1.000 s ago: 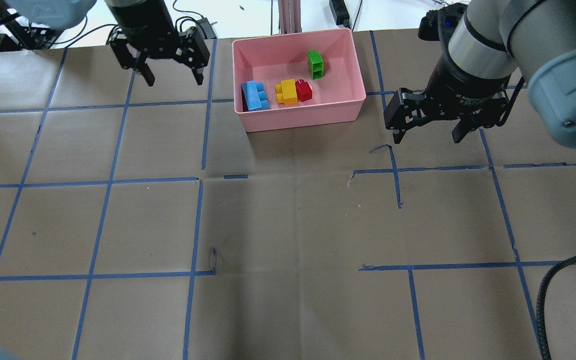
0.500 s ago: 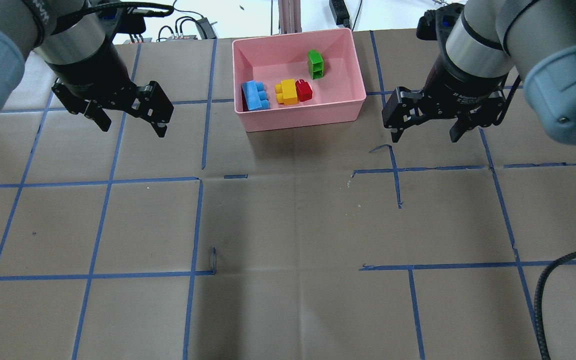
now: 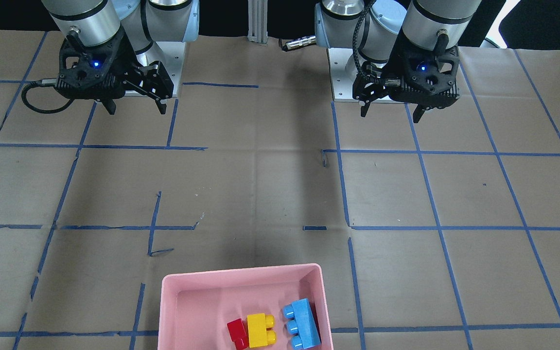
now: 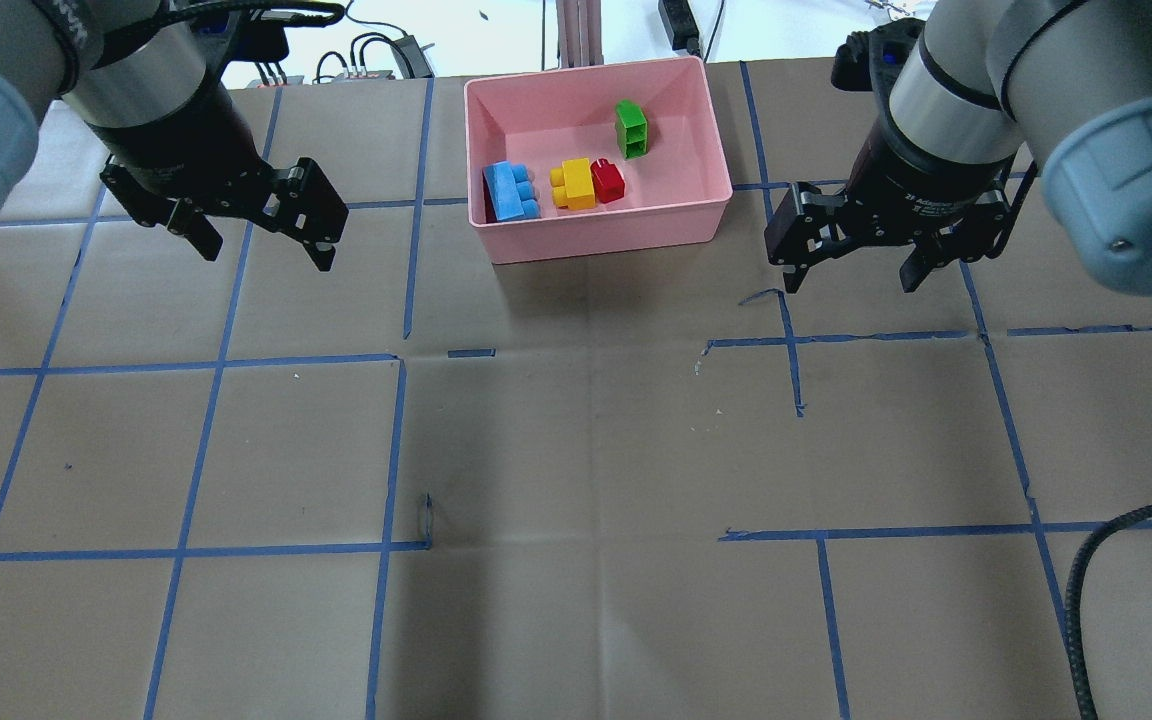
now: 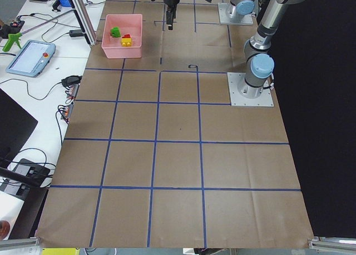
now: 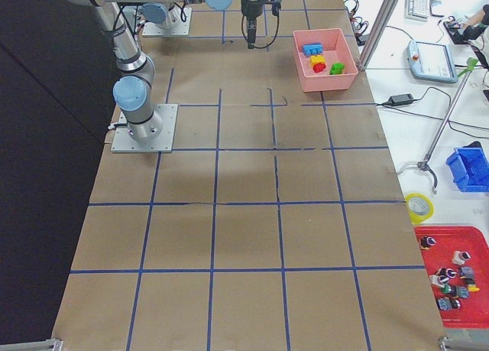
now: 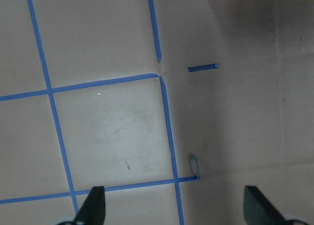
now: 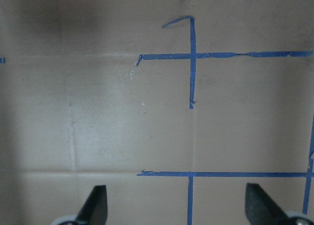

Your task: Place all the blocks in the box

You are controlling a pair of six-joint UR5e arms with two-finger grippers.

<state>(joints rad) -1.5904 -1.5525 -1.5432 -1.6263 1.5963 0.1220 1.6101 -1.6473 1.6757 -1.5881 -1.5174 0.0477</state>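
Note:
The pink box (image 4: 606,236) stands at the table's far middle. In it lie the light-blue block (image 4: 511,191), the yellow block (image 4: 574,184), the red block (image 4: 608,181) and the green block (image 4: 631,130). The front-facing view shows the box (image 3: 192,301) with the red (image 3: 236,333), yellow (image 3: 259,330) and light-blue (image 3: 302,324) blocks; the green one is cut off there. My left gripper (image 4: 266,255) hangs open and empty left of the box. My right gripper (image 4: 848,284) hangs open and empty right of it. Both wrist views show bare paper between open fingers.
Brown paper with a blue tape grid covers the table. A black cable (image 4: 1096,560) curls in at the near right edge. An aluminium post (image 4: 576,30) and power cables stand just beyond the box. The arm bases (image 3: 173,58) sit at the robot's side.
My left gripper has moved from beside the box's far left corner toward the near left, then almost stopped. My right gripper has not moved. The blocks and box have not moved.

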